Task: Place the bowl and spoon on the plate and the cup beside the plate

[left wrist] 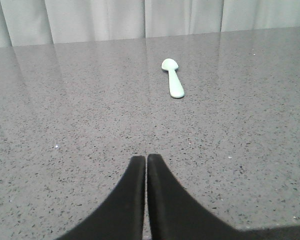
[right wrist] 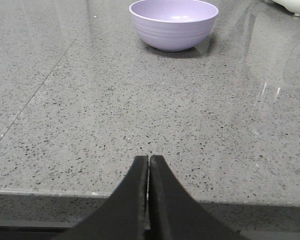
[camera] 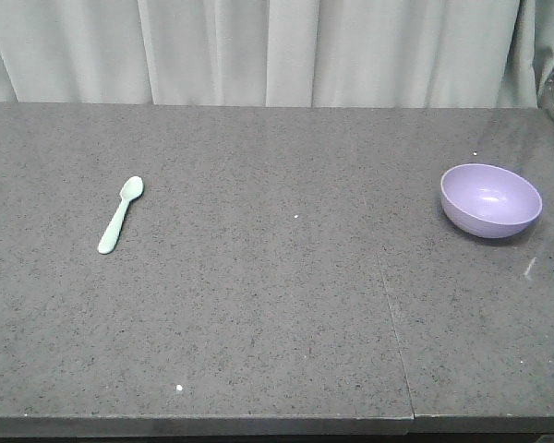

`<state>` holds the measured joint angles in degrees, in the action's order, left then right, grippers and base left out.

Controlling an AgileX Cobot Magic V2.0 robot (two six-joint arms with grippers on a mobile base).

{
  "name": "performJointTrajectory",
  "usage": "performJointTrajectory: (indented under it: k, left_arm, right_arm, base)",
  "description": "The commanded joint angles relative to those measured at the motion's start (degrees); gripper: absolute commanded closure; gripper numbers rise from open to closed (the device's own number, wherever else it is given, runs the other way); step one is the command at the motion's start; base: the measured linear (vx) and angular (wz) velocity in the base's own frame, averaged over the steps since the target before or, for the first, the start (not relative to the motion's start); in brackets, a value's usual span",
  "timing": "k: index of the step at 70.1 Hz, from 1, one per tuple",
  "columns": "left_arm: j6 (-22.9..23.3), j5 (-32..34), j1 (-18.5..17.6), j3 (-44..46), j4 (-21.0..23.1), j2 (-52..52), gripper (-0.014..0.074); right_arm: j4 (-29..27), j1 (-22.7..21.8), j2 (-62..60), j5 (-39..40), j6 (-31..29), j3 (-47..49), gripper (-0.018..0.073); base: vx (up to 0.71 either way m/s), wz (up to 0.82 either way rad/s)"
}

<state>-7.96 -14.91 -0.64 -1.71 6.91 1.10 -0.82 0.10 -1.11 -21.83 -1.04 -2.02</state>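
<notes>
Presently, left side: spoon (camera: 120,214) noted flat on table (camera: 277,314), long axis near-to-far, scoop end away, handle toward left gripper (left wrist: 146,159). Spoon lies ahead, slightly right of that gripper, well apart. Jaws pressed together, nothing held. Right side: bowl (camera: 491,199) upright, ahead of right gripper (right wrist: 149,159), well apart; jaws likewise closed, empty. Plate, cup not seen. Left arm judged nearer spoon, right nearer bowl.

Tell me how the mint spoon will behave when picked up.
The spoon looks like thin plastic, so it is probably light and stiff. It lies flat on the glossy countertop, so it may skid if nudged, and its low profile likely leaves little to pinch.
</notes>
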Motion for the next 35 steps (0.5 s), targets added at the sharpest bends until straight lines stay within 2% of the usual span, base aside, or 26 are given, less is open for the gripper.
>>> performJointTrajectory:
  k: [1,35]
  left_arm:
    - [0.4,4.4,0.0,2.0,0.7,-0.2,0.0603]
    - [0.4,6.2,0.0,2.0,0.7,-0.2,0.0603]
  right_arm:
    - [1.2,0.0,-0.3,4.0,-1.2,0.3,0.0563]
    - [1.7,0.0,-0.3,4.0,-1.2,0.3,0.0563]
  base:
    - [0.00,0.00]
    - [0.00,0.00]
